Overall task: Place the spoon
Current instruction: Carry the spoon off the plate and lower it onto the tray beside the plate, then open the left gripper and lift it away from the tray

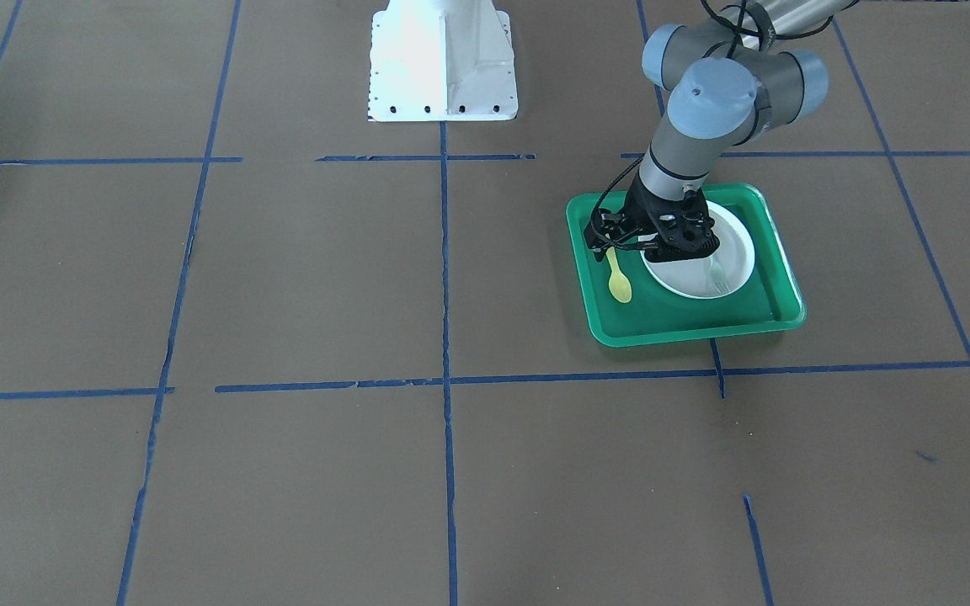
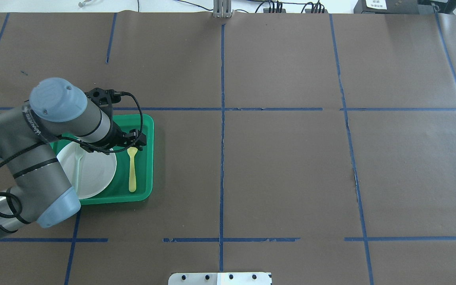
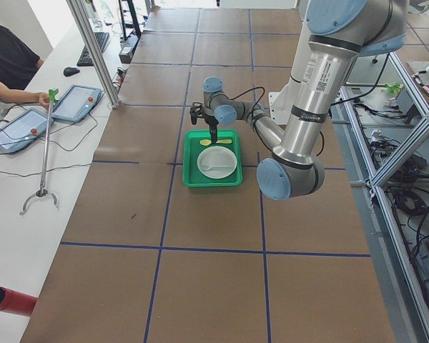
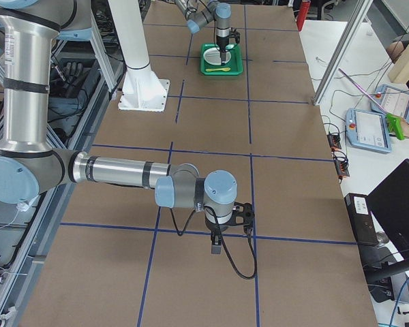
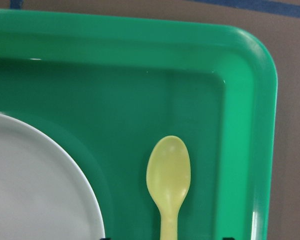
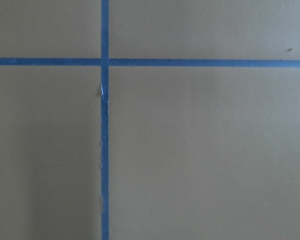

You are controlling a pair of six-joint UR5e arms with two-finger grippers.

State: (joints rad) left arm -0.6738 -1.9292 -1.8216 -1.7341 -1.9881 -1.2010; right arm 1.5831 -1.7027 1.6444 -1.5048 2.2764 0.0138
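Left arm over the green tray (image 2: 144, 179), which sits on the brown worktop (image 2: 283, 170). The spoon (image 2: 132, 171) lies flat on the tray floor, in the strip between the white plate (image 2: 95, 174) and the tray's short rim nearer the worktop's centre. It runs parallel to that rim, with its bowl toward the tray's side farther from the robot base. A pale fork (image 2: 78, 166) rests on the plate, inside the tray. The left gripper (image 2: 133, 142) hangs over the spoon with its jaws spread and nothing held. In the wrist view only two dark tips show at the lower edge, either side of the handle, so contact with the handle cannot be judged. The right gripper (image 4: 218, 238) hangs over bare worktop far from the tray. It appears only in the side view, so how far it is open cannot be told.
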